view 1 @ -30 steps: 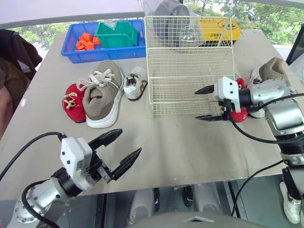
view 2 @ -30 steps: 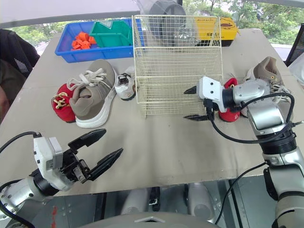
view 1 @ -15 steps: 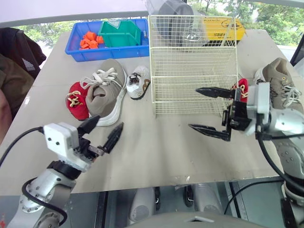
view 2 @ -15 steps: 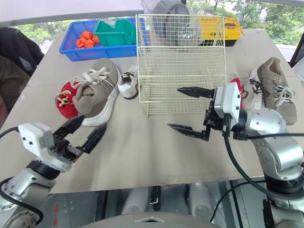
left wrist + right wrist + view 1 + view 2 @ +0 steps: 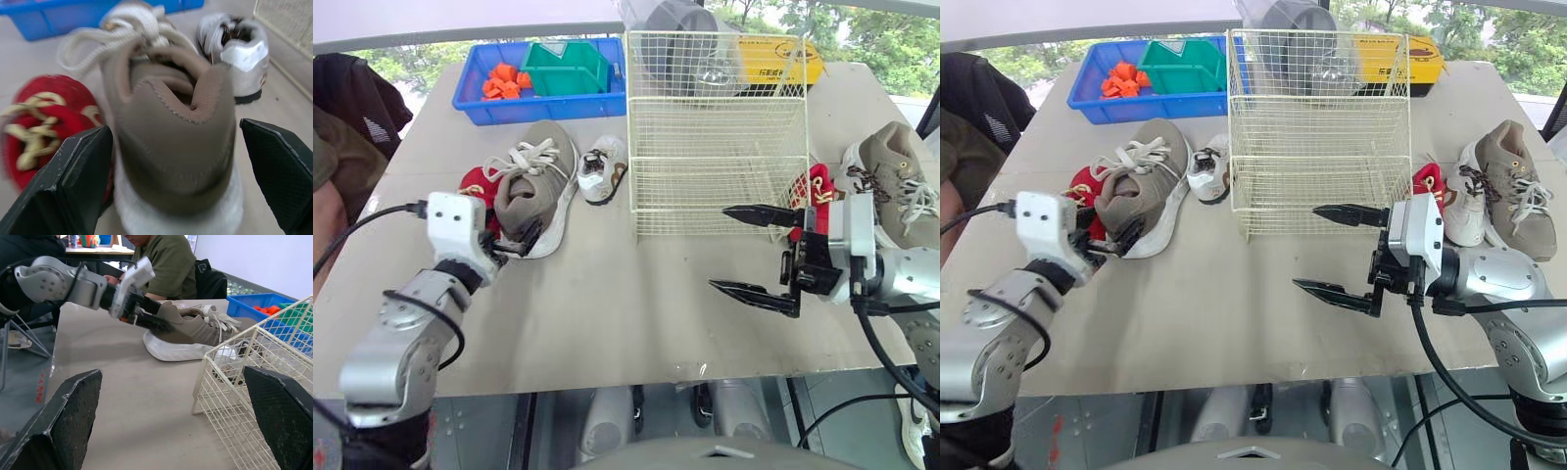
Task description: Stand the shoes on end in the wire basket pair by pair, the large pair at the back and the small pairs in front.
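Note:
The wire basket (image 5: 715, 127) stands empty at the table's middle back. To its left lie a large tan shoe (image 5: 533, 186), a small red shoe (image 5: 473, 183) and a small white shoe (image 5: 602, 166). On its right lie another tan shoe (image 5: 891, 166), a red shoe (image 5: 818, 186) and a white shoe (image 5: 1464, 211). My left gripper (image 5: 175, 128) is open, its fingers on either side of the left tan shoe's heel (image 5: 176, 147), apart from it. My right gripper (image 5: 719, 248) hangs wide open in front of the basket, holding nothing.
A blue tray (image 5: 480, 103) with orange parts and a green bin (image 5: 563, 69) sits at the back left. A yellow box (image 5: 773, 59) and a dark round container (image 5: 680, 24) stand behind the basket. A person in a green shirt (image 5: 166, 264) sits at the table's left side.
My left gripper has moved forward from the table's front edge up to the heel of the left tan shoe. My right gripper has shifted slightly, still open.

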`<control>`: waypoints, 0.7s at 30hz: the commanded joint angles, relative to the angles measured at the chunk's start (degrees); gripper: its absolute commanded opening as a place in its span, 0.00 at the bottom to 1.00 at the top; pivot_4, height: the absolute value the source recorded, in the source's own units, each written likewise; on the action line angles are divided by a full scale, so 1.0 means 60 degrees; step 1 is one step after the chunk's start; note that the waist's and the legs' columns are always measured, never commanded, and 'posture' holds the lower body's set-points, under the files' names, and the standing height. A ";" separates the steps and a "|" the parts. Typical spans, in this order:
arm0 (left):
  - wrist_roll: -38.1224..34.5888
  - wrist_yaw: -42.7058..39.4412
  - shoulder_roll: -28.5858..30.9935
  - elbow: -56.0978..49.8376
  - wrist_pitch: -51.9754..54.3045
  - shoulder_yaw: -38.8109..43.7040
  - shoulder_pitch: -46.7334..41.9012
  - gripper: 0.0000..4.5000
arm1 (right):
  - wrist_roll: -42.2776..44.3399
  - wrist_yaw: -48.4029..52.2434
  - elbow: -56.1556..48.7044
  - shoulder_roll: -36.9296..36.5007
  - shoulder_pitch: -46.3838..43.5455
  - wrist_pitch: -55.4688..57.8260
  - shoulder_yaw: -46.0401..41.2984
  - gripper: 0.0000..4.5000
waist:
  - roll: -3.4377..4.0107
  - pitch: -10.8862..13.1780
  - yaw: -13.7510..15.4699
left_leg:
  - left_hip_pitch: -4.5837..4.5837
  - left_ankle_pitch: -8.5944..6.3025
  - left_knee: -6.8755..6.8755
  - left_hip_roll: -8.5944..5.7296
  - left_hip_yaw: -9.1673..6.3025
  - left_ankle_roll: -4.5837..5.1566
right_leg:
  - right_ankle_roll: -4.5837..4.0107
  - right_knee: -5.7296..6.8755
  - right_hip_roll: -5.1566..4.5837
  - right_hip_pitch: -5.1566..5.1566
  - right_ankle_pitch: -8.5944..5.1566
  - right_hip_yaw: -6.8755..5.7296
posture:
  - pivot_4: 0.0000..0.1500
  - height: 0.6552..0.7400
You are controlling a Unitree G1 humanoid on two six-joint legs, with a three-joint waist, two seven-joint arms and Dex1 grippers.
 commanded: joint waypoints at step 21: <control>0.1646 -0.0017 -0.1994 -0.1733 -0.4348 0.0835 -0.0271 0.15 | 0.0102 -0.0258 0.1154 -0.0185 -0.2337 0.0060 0.0476 1.00 | -0.0094 0.0067 0.0009 | -0.0010 -0.0004 0.0004 0.0003 -0.0018 -0.0009 | -0.0008 0.0003 -0.0030 0.0000 0.0007 -0.0010 | 1.00 1.00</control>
